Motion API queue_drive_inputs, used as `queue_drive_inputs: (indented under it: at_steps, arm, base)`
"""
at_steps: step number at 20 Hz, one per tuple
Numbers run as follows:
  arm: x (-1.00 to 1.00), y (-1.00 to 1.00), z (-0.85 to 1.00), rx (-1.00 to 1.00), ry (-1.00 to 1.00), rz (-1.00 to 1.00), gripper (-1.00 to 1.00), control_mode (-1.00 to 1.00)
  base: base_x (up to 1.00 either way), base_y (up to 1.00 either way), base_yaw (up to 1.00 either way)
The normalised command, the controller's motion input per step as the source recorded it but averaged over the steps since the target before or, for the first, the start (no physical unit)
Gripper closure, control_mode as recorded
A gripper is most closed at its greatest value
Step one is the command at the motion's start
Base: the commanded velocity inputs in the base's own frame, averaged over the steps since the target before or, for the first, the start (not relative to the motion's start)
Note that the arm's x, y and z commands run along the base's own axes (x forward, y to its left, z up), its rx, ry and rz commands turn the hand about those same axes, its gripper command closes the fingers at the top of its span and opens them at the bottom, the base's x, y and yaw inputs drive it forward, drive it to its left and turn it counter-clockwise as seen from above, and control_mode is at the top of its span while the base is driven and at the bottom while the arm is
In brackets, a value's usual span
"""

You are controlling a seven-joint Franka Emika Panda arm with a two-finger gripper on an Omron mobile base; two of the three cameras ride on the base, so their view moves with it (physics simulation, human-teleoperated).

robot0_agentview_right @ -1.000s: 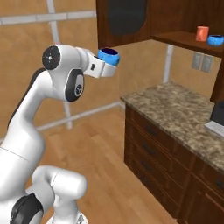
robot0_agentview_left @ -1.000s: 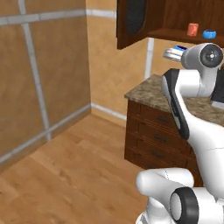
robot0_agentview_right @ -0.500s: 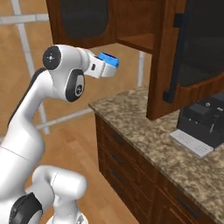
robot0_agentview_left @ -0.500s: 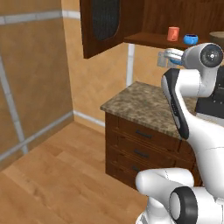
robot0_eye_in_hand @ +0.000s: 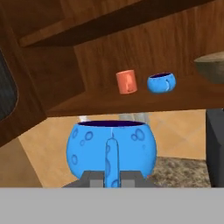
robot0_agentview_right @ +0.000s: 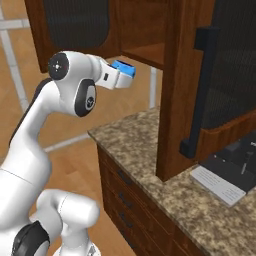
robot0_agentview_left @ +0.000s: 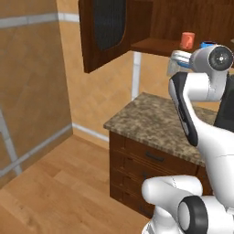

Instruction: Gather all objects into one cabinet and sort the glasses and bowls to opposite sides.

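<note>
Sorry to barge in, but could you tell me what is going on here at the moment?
The robot's gripper is shut on the handle of a blue cup, carried upright in front of the open cabinet. On the cabinet shelf stand an orange-red mug and a second blue cup beside it, with the wooden bowl further along the same shelf. The carried cup sits below shelf level, out over the floor by the granite counter, so it is not yet put away.

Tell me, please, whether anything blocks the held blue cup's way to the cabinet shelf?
Nothing visible does. The gripper holds the blue cup below the open shelf; its near left part is bare, the orange-red mug standing farther along.
</note>
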Motion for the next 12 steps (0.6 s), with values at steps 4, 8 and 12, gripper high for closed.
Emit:
queue_drive_inputs:
  at_steps: [4,8,12]
  arm:
    - [0.10,0.00,-0.03,0.00,0.07,-0.01,1.00,-1.00]
    - [0.56,-0.04,0.01,0.01,0.24,-0.05,1.00,-1.00]
    - [0.70,0.00,0.12,0.00,0.18,-0.07,1.00,-1.00]
  base:
    - [0.41,0.00,-0.05]
    - [0.00,0.00,0.00]
    - [0.00,0.00,0.00]
